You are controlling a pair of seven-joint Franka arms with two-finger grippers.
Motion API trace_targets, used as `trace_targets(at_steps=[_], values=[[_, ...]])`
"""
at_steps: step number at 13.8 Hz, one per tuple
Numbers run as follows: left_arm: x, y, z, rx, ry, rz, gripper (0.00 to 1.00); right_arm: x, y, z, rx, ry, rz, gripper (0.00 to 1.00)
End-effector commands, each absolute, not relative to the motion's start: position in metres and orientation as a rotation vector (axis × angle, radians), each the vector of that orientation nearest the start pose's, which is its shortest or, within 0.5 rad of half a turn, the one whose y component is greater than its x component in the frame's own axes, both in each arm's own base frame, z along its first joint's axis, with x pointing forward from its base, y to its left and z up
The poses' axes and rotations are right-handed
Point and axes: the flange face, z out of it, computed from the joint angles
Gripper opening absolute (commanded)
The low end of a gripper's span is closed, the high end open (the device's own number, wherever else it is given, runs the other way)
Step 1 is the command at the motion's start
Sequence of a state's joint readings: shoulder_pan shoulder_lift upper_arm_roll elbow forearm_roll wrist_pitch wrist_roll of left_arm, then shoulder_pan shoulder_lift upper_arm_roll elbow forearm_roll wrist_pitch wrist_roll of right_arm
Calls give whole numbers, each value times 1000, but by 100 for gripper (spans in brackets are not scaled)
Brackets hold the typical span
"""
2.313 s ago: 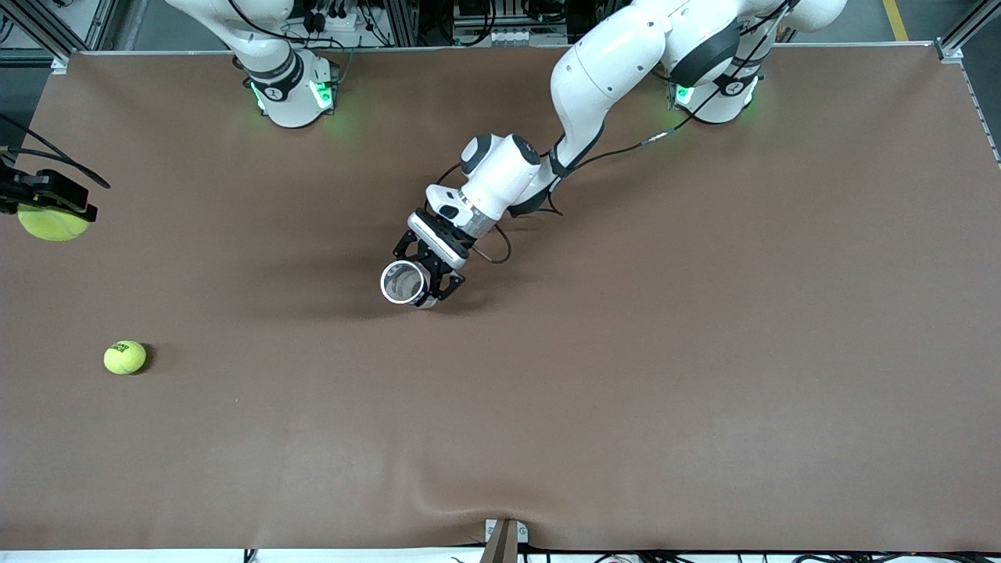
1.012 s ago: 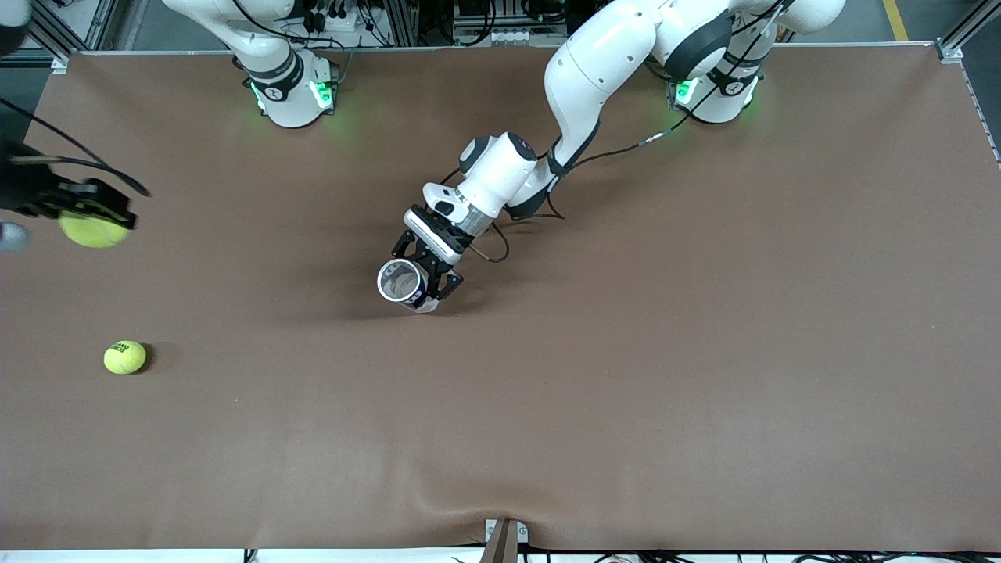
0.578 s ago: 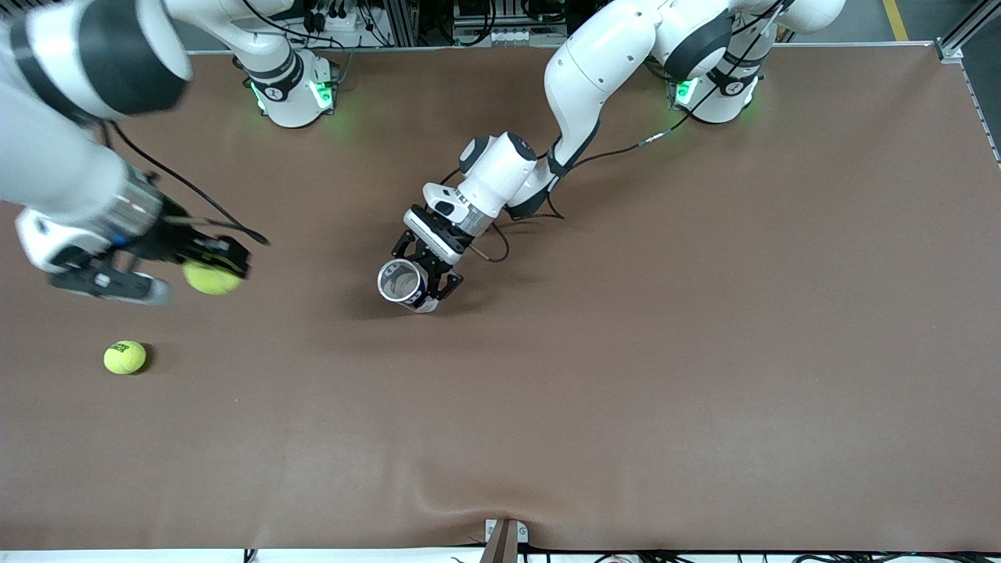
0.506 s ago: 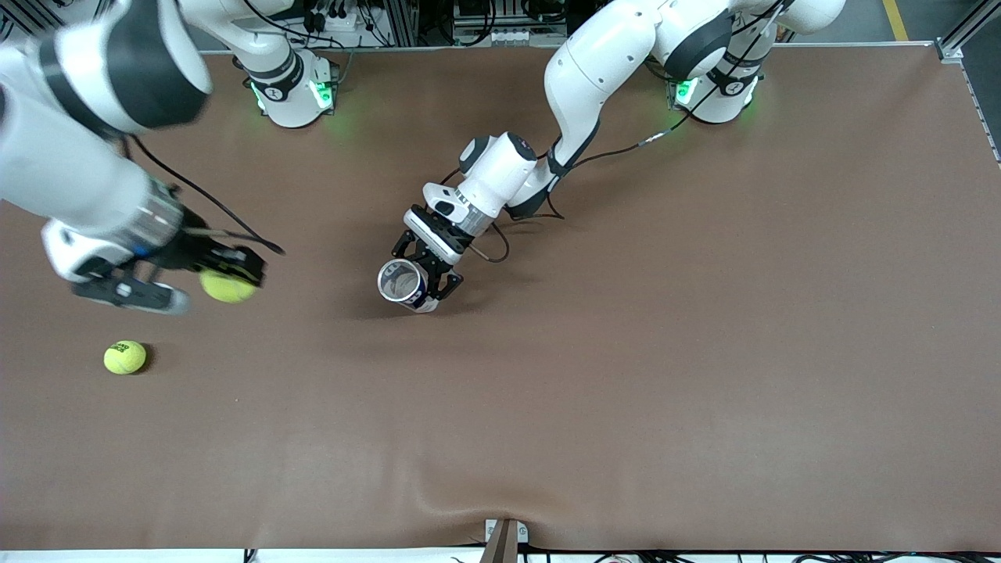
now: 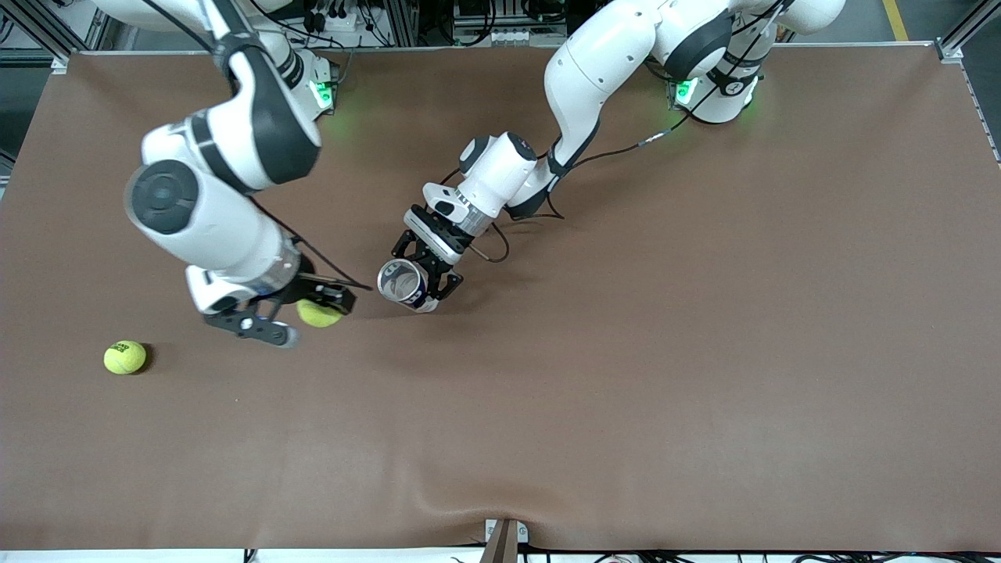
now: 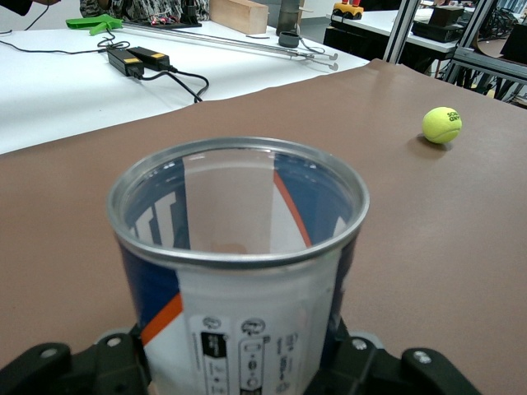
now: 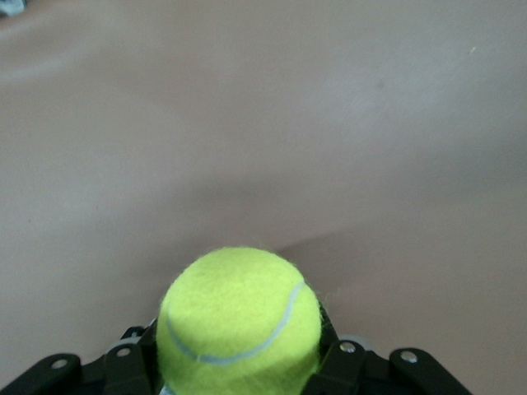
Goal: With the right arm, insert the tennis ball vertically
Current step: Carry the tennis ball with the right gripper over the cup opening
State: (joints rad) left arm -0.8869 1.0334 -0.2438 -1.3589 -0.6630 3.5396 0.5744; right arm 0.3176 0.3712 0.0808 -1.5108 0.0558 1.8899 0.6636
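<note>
**Ana:** Progress check, then: how much of the insertion looks done?

**Ben:** Roughly the carrying part. The right gripper [image 5: 319,306] is clenched on a tennis ball [image 5: 317,313], and the right wrist view shows that ball seated between the fingers [image 7: 132,362] with only bare brown table [image 5: 704,352] under it. So the ball is picked up and lifted, but it is not in anything yet.

**Ana:** And the tube it goes into?

**Ben:** The left gripper [image 5: 422,280] is grasping an open can [image 5: 403,283] near the middle of the table, mouth facing up. In the left wrist view the can [image 6: 237,271] is see-through, and I'd say it is empty, though the reflections on its wall make that hard to confirm.

**Ana:** How close are the two?

**Ben:** Near, not aligned. The held ball hangs over bare table just beside the can, toward the right arm's end. It is not over the rim.

**Ana:** What remains?

**Ben:** My judgement: move the ball across until it is centred above the opening, lower it straight down, then release. The fit looks snug, so centring matters.

**Ana:** That other ball?

**Ben:** A second tennis ball [image 5: 125,357] lies on the table well apart, toward the right arm's end and nearer the front camera. Nothing touches it.
</note>
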Motion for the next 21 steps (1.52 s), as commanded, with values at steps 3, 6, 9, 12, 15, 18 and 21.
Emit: trace_targets(at_steps=[3,6,9,12,15,18,21], values=[[442,-613,217,-3047,1066,-1676,76,593,302,427,-3071,371,122,21],[441,-613,217,-3049,1067,-1676,76,586,306,411,-3087,353,158,20],[441,-613,217,-3049,1067,-1676,77,581,314,404,-3094,333,174,20],[441,-613,217,-3049,1067,-1676,77,575,324,400,-3102,315,187,20],[441,-613,216,-3051,1066,-1673,77,572,330,399,-3104,306,190,25],[441,-613,217,-3049,1067,-1676,77,571,331,396,-3106,304,195,55],[441,-613,216,-3049,1068,-1673,76,572,330,395,-3106,306,195,100]])
